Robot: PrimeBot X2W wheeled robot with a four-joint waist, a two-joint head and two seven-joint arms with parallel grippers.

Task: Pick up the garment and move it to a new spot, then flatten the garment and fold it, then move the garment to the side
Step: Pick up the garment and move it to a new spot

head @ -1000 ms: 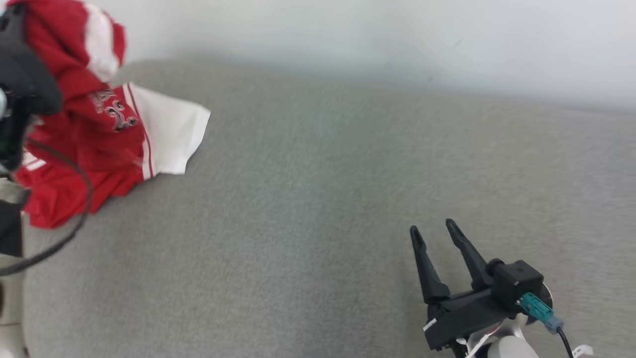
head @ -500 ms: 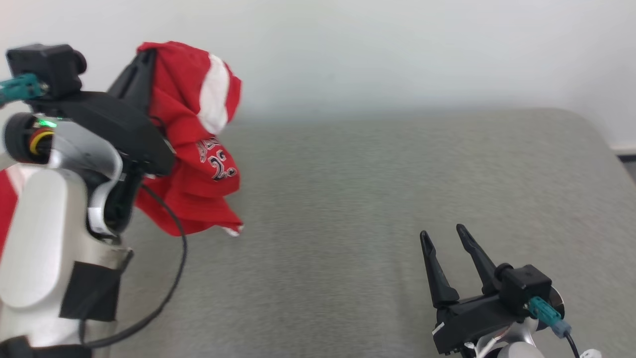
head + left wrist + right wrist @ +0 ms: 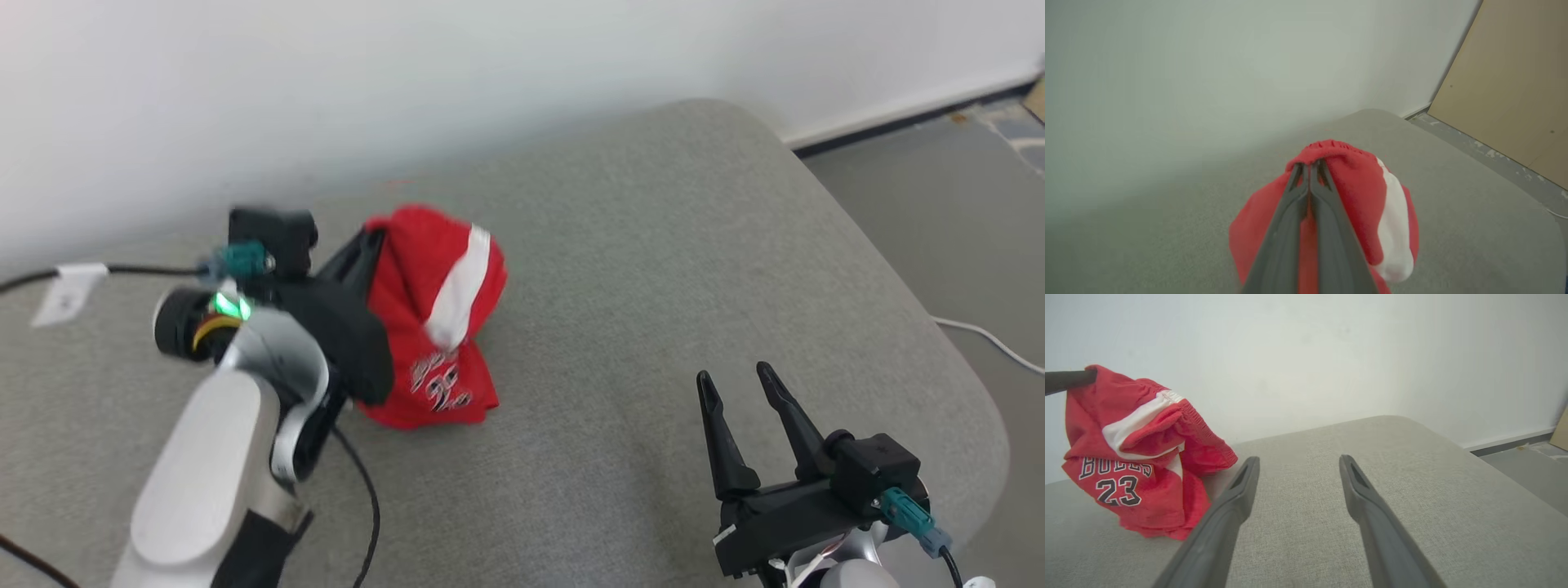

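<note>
The garment (image 3: 433,327) is a red pair of shorts with a white stripe and a number print. It hangs bunched from my left gripper (image 3: 374,235), which is shut on its waistband above the grey cushioned surface (image 3: 653,245). In the left wrist view the closed fingers (image 3: 1309,192) pinch the red cloth (image 3: 1363,196). Its lower folds touch the surface in the right wrist view, where the garment (image 3: 1135,457) hangs at the left. My right gripper (image 3: 739,378) stands open at the lower right, holding nothing, well apart from the garment; its spread fingers (image 3: 1237,490) show in its own view.
A white wall (image 3: 408,82) runs behind the surface. The surface ends in a rounded right edge (image 3: 955,359), with grey floor (image 3: 939,196) and a white cable (image 3: 980,339) beyond. A tan panel (image 3: 1515,81) leans at the right in the left wrist view.
The head camera has swung right and downward. My left arm has carried the garment toward the middle and lower, so its bottom now rests on the surface. The right gripper stays open.
</note>
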